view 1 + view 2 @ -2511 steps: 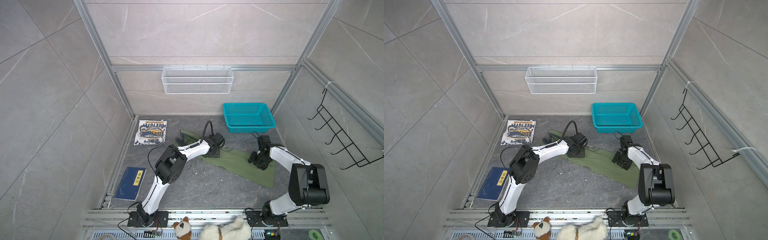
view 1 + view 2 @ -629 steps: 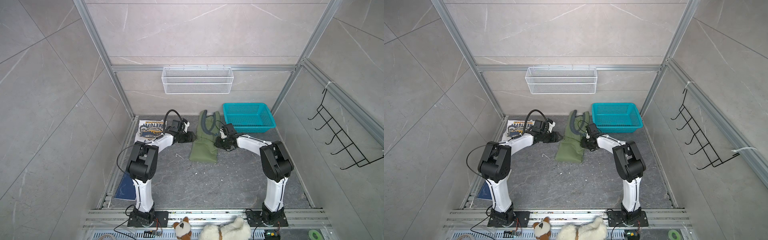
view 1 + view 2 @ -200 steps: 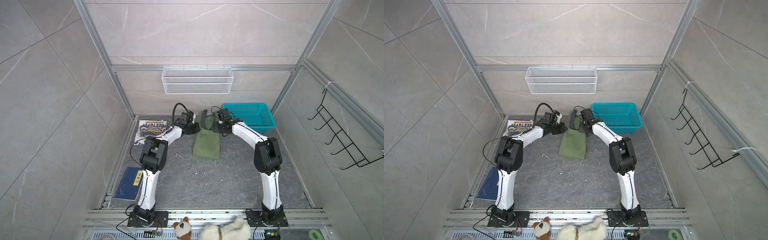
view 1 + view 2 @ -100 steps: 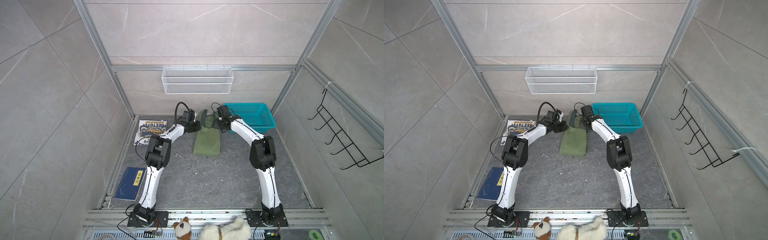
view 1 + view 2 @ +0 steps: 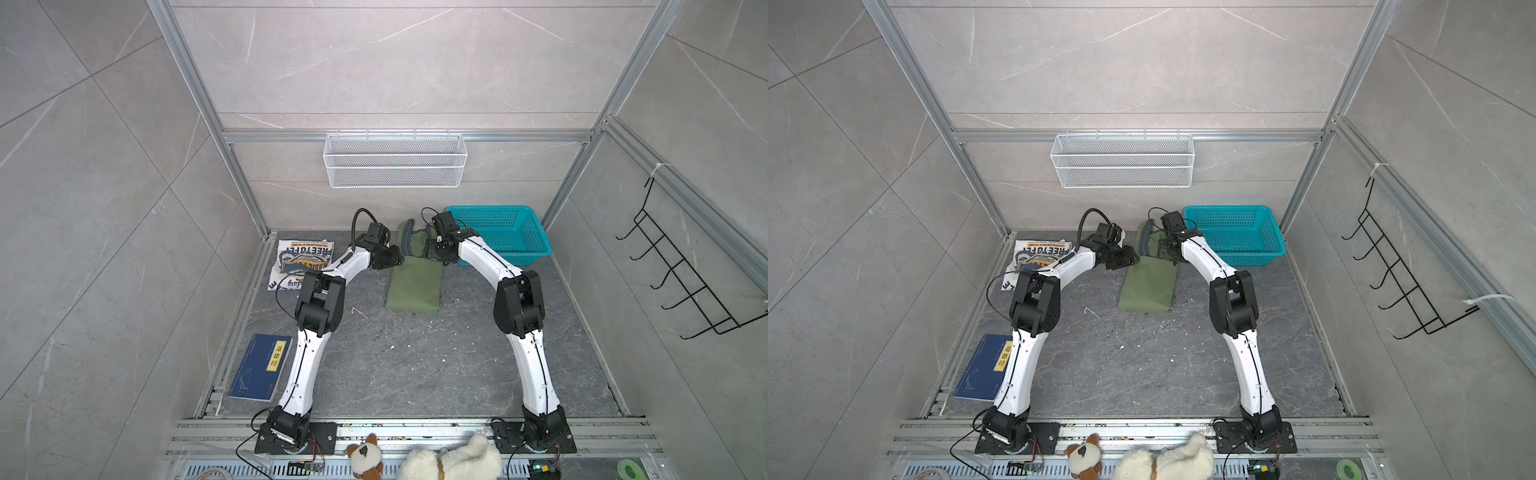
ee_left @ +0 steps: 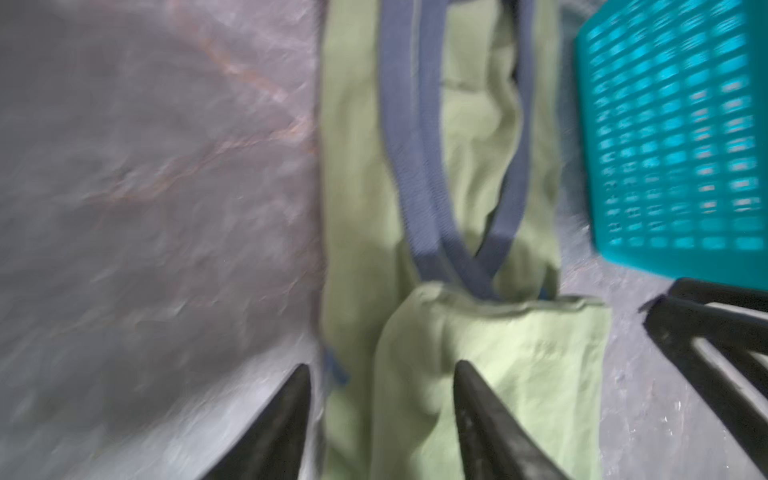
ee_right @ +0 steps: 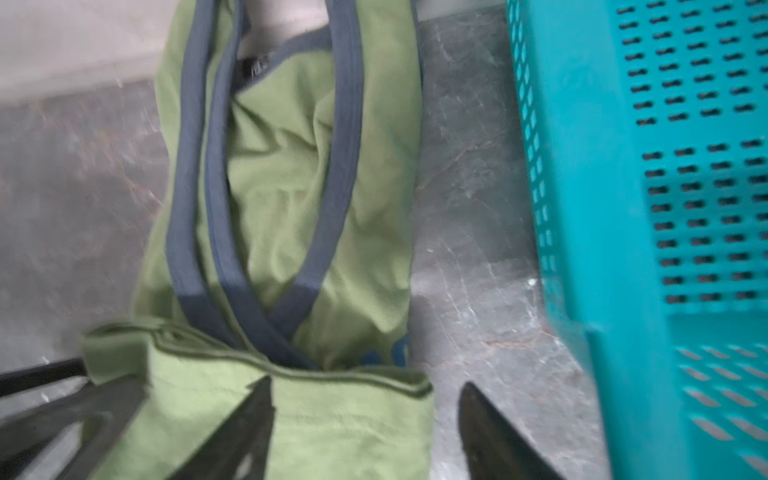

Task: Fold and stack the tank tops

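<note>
Left end effector [image 6: 382, 365], right end effector [image 7: 366, 381] have spread; olive tank top [image 5: 413, 286] points rearward.

glossy white arms [image 5: 299, 370], chunky black elbow joints [image 5: 318, 307], skinny black cables [image 5: 353, 226] looping off the wrists, flat black base plates [image 5: 326, 438] lol

Pale grey marble-tile walls [image 5: 374, 62], aluminium frame posts [image 5: 210, 124] at the corners, white wire basket [image 5: 395, 162] on the back wall, black hook rack [image 5: 685, 270] on the right wall, dark grey speckled stone tabletop [image 5: 415, 365], soft even light.
</note>
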